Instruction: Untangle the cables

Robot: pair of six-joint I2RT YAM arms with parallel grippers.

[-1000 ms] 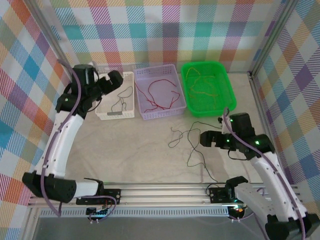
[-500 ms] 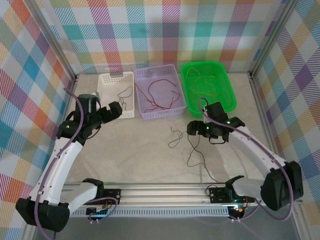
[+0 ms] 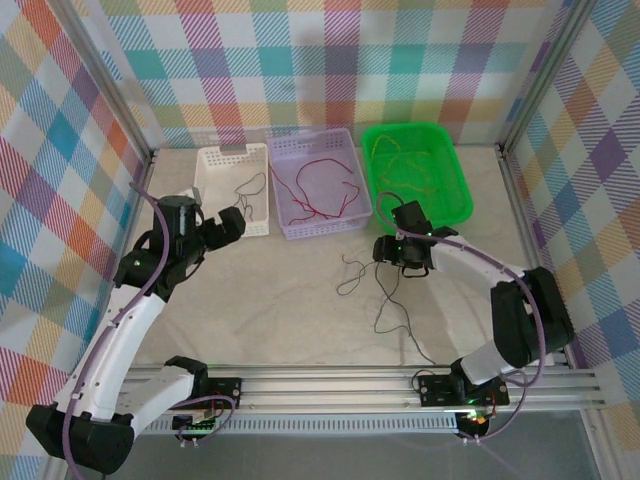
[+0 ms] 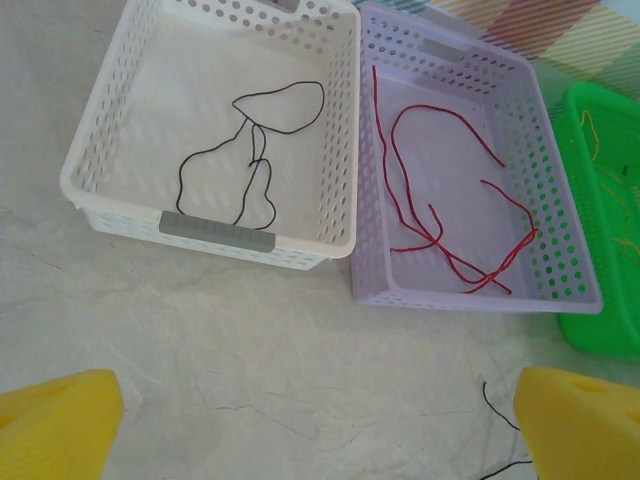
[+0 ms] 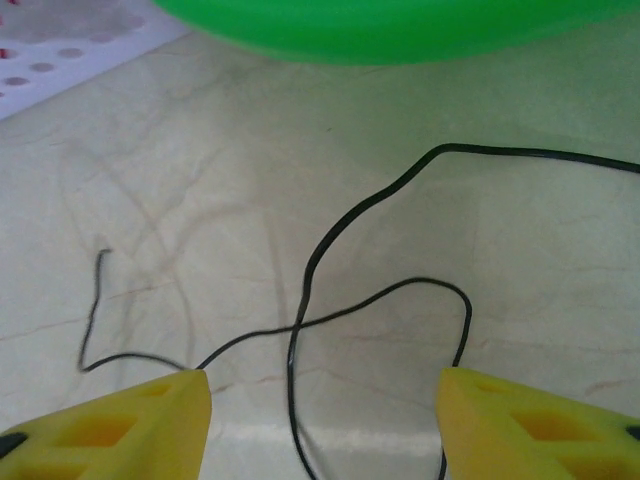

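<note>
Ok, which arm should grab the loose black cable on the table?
Right. The right gripper, open, hovers directly over the black cable where its loops cross. The left gripper sits by the white basket, farther from it.

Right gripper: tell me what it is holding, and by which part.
Nothing. The right gripper is open, fingers wide apart, and the black cable lies loose on the table between them.

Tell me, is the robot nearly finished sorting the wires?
Nearly. Done: black wire in the white basket, red wires in the purple basket, yellow wires in the green tray. Now: the open right pincer hovers over a crossed-over loose wire on the table. Left: untangling it.
</note>
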